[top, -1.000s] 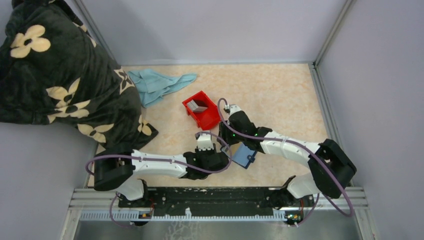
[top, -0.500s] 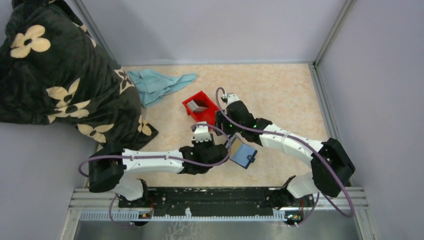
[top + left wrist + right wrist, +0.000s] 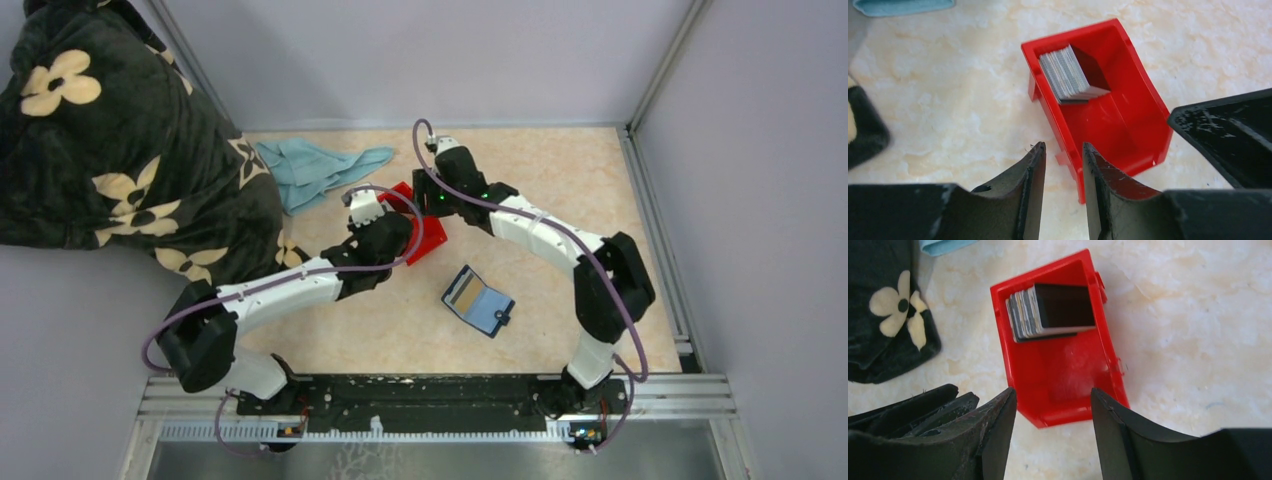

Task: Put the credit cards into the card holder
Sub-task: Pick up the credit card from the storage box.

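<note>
Right wrist view, credit cards (image 3: 1050,315): we see a stack standing on edge at the far end of the red bin (image 3: 1063,380), straight ahead of the right jaws. The edges are pale grey and the front face is dark.
Same stack, left wrist view: the cards (image 3: 1068,72) lean in the bin's far corner, ahead of the left jaws and a little right of them.
Card holder (image 3: 478,301): it lies open and flat on the table (image 3: 570,160), well behind both sets of jaws. Neither gripper touches it.
Tan card (image 3: 461,292): we note it showing in the holder's left leaf.
Left gripper (image 3: 1063,162): the jaws are slightly parted with a narrow gap and pinch nothing. The bin's near left corner sits just ahead of the tips.
Right gripper (image 3: 1053,410): the jaws are spread wide and hold nothing. The bin's near end shows in the gap. The tips are above the rim.
Arms together: the two grippers meet close beside each other over the bin. The left one appears just left of the right jaws.
Blue cloth (image 3: 320,168): it lies crumpled ahead and left of the left jaws, apart from the bin.
Flowered blanket (image 3: 110,130): this dark heap sits far left of both jaws.
</note>
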`<action>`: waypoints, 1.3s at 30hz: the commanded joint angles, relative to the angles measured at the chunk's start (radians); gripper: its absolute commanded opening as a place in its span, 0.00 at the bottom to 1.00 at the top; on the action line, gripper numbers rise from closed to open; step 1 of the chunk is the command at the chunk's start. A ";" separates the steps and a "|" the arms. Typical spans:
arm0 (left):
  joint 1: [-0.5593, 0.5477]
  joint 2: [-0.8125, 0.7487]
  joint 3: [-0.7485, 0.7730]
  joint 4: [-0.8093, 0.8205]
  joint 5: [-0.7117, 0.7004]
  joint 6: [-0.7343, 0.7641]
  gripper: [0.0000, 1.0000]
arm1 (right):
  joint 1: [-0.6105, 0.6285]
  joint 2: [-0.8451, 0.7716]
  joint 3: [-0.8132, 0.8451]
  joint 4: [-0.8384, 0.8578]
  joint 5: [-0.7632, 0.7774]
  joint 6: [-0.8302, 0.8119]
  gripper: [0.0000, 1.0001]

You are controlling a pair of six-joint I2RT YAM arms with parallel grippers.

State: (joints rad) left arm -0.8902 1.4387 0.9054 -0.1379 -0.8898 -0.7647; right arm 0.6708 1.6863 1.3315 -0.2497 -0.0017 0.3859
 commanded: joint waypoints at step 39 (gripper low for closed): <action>0.300 0.074 -0.154 0.252 0.308 0.009 0.40 | -0.032 0.570 0.568 -0.084 -0.263 -0.078 0.58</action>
State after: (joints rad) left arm -0.5980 1.5002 0.7639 0.0795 -0.5980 -0.7410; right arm 0.6518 2.2395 1.8412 -0.3489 -0.2348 0.3073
